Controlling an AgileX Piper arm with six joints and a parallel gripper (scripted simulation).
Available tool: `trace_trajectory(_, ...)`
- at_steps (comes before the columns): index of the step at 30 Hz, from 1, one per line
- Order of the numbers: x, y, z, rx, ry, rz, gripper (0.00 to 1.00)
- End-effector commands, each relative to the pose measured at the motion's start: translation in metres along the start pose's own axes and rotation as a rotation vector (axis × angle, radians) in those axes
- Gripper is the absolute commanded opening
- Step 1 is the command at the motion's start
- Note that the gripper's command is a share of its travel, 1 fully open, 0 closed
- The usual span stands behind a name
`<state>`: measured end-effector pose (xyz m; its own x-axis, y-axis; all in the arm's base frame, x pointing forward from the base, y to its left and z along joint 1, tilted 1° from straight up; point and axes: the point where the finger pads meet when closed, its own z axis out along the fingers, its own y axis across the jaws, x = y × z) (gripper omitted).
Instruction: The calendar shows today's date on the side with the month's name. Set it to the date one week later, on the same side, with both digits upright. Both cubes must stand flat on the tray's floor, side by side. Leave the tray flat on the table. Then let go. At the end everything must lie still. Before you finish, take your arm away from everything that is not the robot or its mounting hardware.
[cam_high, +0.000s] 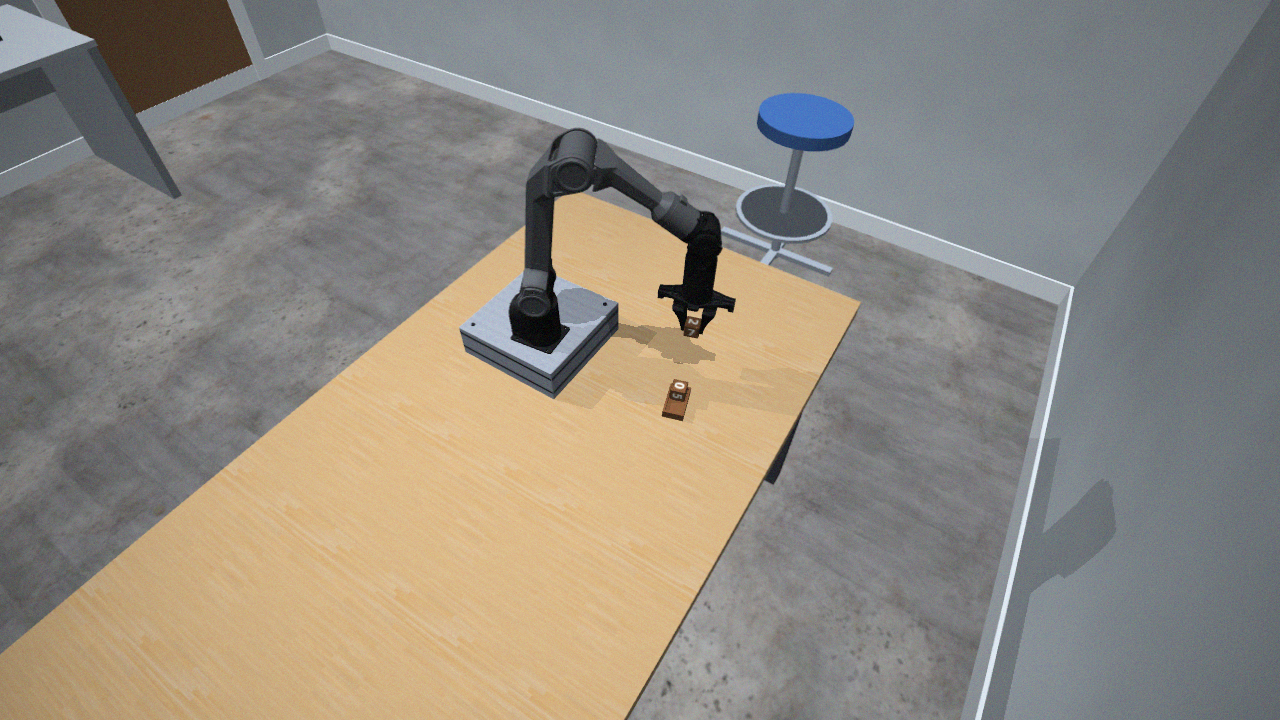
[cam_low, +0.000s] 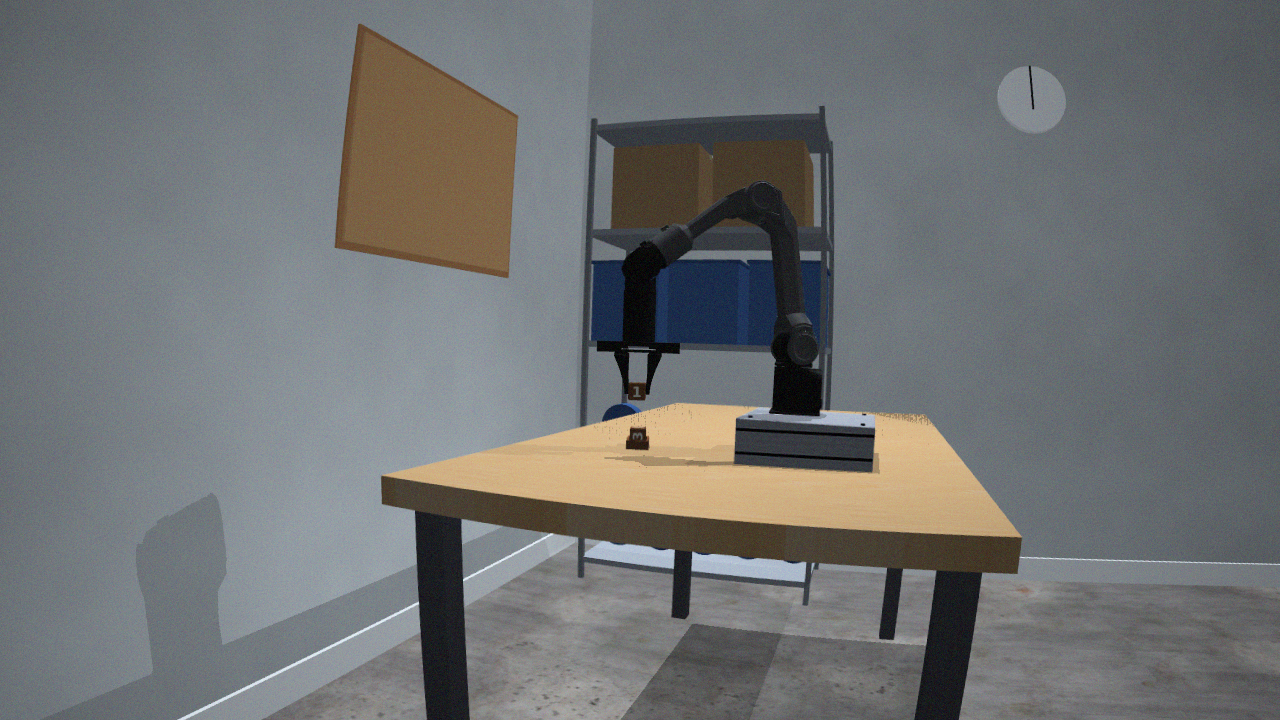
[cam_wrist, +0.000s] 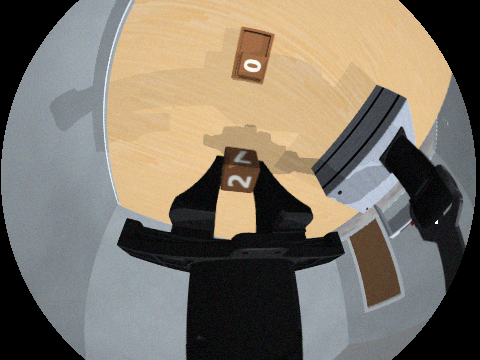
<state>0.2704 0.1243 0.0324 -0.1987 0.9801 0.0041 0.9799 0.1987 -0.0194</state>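
The wrist view reads a 2 and a 7 on the cube pinched between the gripper fingers, while the exterior view shows its 1. The arm bends over at the elbow, wrist pointing straight down, holding that cube above the table. The tray, with the second cube showing 0, lies well apart on the tabletop.

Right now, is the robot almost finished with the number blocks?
Not yet, about midway. Done: one small brown number cube is out of the brown wooden tray. In hand: the black gripper holds it, jaws shut on it, high above the light wooden table. Left: setting it back beside the cube showing 0, then letting go.
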Motion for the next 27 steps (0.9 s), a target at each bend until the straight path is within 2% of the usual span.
trace_trajectory(1, 0.000, 0.000, 0.000, -0.001, -0.001, 0.002, 0.35)
trace_trajectory(10, -0.008, 0.002, -0.001, -0.002, -0.001, 0.001, 0.35)
trace_trajectory(11, -0.021, 0.003, -0.003, -0.003, 0.000, 0.002, 0.35)
trace_trajectory(15, -0.104, 0.003, -0.010, -0.006, 0.000, 0.006, 0.35)
trace_trajectory(17, -0.123, -0.001, -0.010, 0.000, 0.000, 0.007, 0.35)
trace_trajectory(27, -0.123, -0.002, -0.010, -0.001, -0.001, 0.006, 0.35)
